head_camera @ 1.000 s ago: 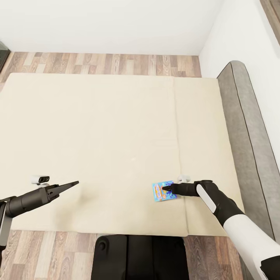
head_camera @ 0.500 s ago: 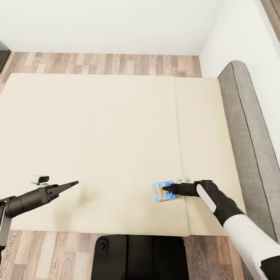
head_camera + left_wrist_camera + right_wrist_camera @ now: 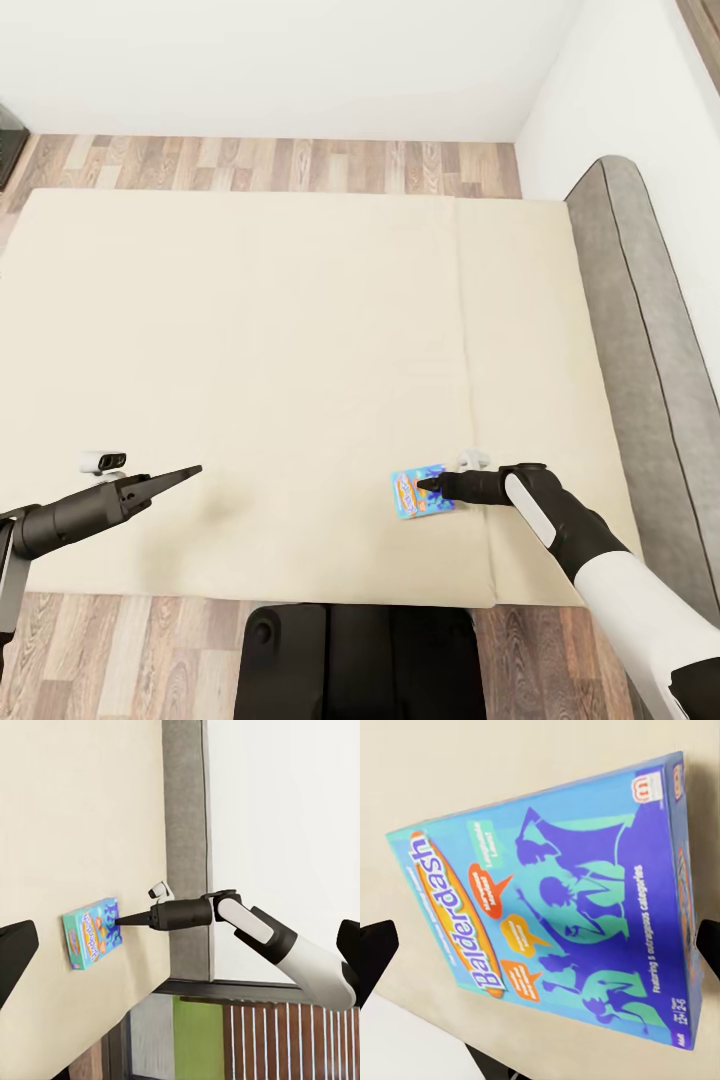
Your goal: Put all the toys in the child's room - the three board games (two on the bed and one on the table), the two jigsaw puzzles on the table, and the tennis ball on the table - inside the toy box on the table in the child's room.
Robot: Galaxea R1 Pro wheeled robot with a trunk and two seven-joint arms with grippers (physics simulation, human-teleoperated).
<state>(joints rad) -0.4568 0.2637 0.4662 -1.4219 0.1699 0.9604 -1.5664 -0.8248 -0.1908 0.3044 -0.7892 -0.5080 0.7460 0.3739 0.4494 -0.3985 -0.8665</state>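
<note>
Cream bed (image 3: 280,350), right gripper (image 3: 424,485) over board game (image 3: 412,494)

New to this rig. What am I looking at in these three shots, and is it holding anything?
It is a simulated wheeled robot with two arms, each ending in two fingers. One picture comes from a camera on its head, looking down over a cream bed with a grey headboard at the robot's right. The other two come from cameras near each wrist, looking along the fingers.

One blue board game, titled Balderdash, lies flat on the bed near the robot's edge. The right gripper is low over the box, its fingers spread at either side of the right wrist picture; nothing is gripped yet. The left gripper hovers over bare bed and holds nothing; whether it is open or shut is unclear.
</note>
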